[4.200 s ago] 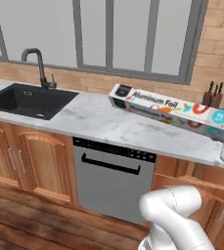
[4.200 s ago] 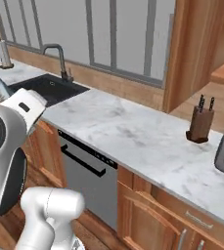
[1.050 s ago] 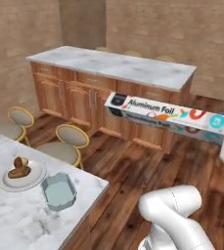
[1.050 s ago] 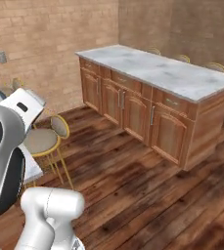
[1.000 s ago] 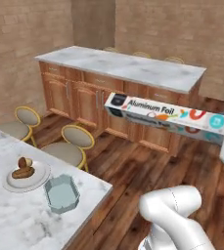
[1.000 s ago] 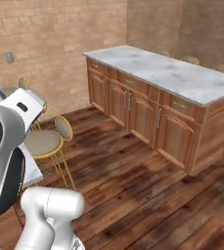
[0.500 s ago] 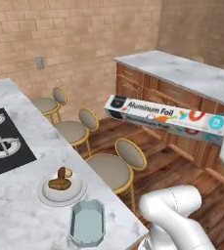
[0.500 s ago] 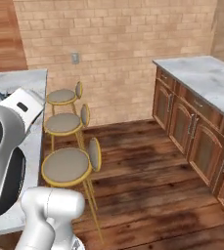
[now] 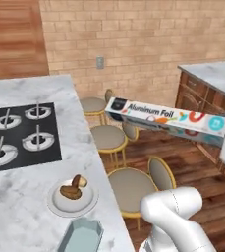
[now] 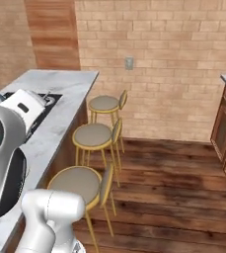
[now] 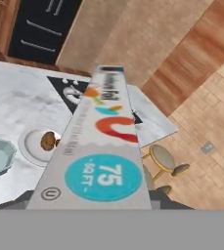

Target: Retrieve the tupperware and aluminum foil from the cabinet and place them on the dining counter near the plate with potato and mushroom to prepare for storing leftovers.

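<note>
Home kitchen: marble island w/ cooktop (image 9: 20, 135), bar stools (image 10: 92, 135), brick wall.

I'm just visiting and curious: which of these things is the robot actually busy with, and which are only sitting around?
Part of the job:
aluminum foil, carried in the air
tupperware on the dining counter
plate with potato and mushroom

Just there:
cooktop
stools
brick wall

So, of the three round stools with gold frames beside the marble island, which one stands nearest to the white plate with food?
The stool nearest the camera, lowest in the left base view, beside the small round white plate; the other two stand farther toward the brick wall.
</note>
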